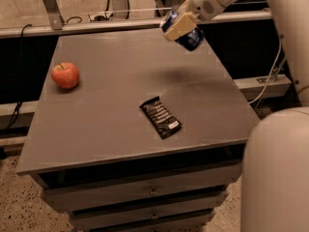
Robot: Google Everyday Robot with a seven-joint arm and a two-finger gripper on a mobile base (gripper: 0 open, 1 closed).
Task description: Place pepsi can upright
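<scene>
The pepsi can (189,36), blue with a silver top, hangs tilted in the air above the far right part of the grey table (120,95). My gripper (180,26) is shut on the can, with a cream-coloured finger pad (180,25) across its side. The can's shadow falls on the tabletop below it. The white arm comes in from the upper right.
A red apple (65,75) sits at the table's left side. A flat black snack bar wrapper (161,117) lies near the front middle. The table has drawers (145,192) below its front edge. The robot's white body (277,173) fills the lower right. A ledge with cables runs behind the table.
</scene>
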